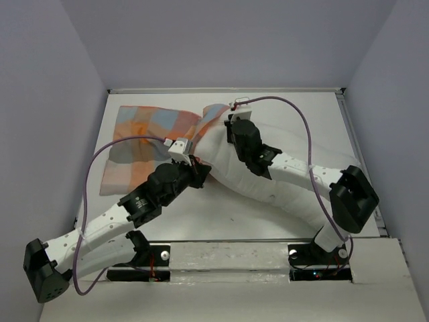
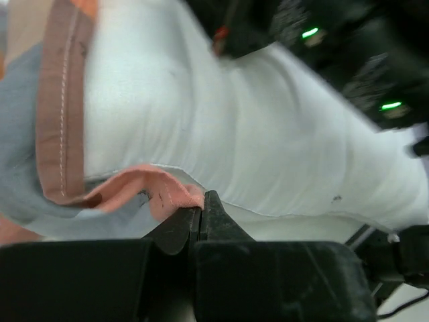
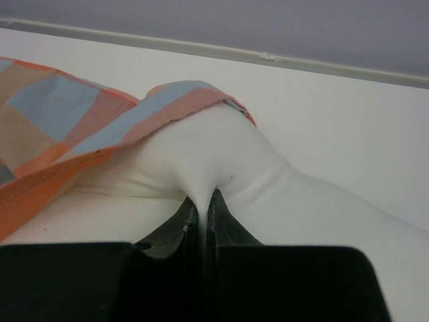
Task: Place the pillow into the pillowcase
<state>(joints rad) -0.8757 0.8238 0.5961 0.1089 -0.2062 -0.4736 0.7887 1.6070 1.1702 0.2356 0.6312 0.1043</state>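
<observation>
Left wrist: left gripper (image 2: 203, 213) pinches the pillowcase (image 2: 60, 121) hem; right gripper (image 3: 201, 208) pinches the pillow (image 3: 221, 147), its end inside the case mouth near the table's (image 3: 335, 121) far edge. Hold the hem taut as you feed.

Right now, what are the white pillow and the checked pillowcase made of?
The pillow: soft white cloth, matte, probably cotton over squashy stuffing; it bulges and creases smoothly. The pillowcase: thin woven cloth, matte, maybe cotton; it drapes in folds and shows a stitched hem.
</observation>
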